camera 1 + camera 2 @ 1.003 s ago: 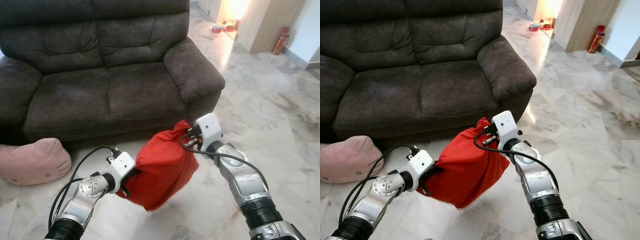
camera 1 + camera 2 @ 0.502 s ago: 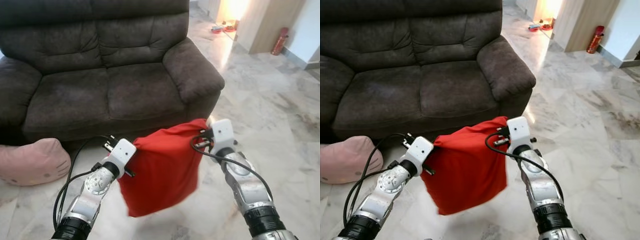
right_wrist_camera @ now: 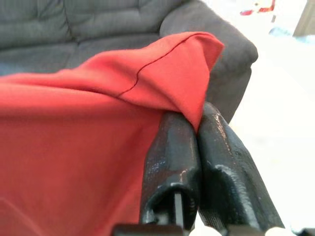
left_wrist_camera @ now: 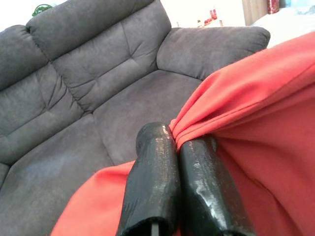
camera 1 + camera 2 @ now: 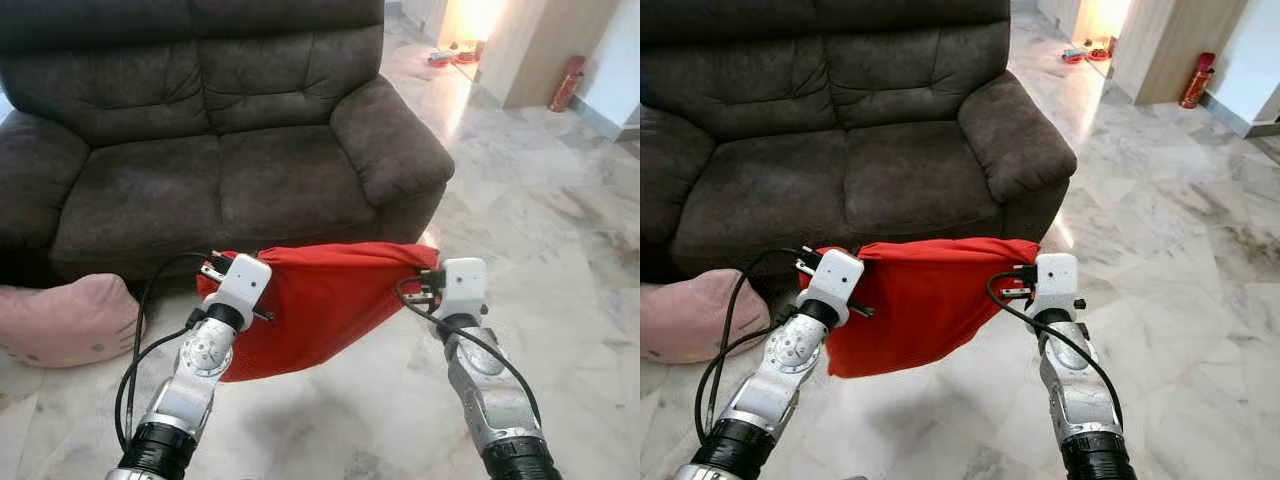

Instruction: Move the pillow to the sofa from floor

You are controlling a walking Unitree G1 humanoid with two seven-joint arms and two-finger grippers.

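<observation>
Both arms raised forward, level. Left gripper point(image 4: 172, 142) and right gripper point(image 3: 199, 130) each pinch top corner of red cloth point(image 5: 320, 300); cloth hangs stretched between them above floor point(image 5: 560, 260). Dark sofa point(image 5: 220, 190) just beyond grippers. Pink cushion point(image 5: 65, 320) on floor, left of left gripper.

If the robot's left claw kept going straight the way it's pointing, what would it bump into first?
Probably the sofa. The left gripper, pinched shut on the red cloth, points over it toward the seat cushions, though the depth between them is hard to judge.
</observation>
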